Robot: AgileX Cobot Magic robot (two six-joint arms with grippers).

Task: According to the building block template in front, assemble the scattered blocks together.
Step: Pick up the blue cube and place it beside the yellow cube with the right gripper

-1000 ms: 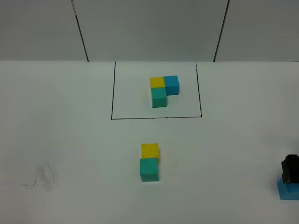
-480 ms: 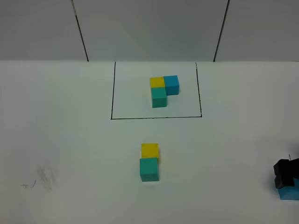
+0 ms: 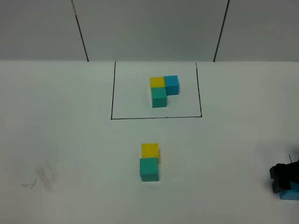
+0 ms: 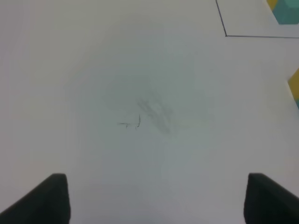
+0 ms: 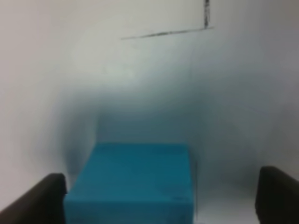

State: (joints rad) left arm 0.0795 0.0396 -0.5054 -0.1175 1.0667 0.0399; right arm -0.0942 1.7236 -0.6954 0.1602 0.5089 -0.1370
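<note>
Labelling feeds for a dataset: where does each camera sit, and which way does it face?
Exterior high: mounted high, looking down across the table toward the back wall; only the right end effector shows, at the edge.
Left wrist: on the left arm, facing down at a scuff mark; left end effector fingertips show.
Right wrist: close above the blue cube, fingertips either side.
Shared: exterior and left wrist, the scuff mark; exterior and right wrist, the blue cube.

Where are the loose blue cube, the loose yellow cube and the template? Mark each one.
blue cube [image 5: 135, 175]: right wrist view, top face.
yellow cube [image 3: 149, 150]: exterior high view, top face.
template [image 3: 157, 82]: exterior high view, top of its corner piece.
</note>
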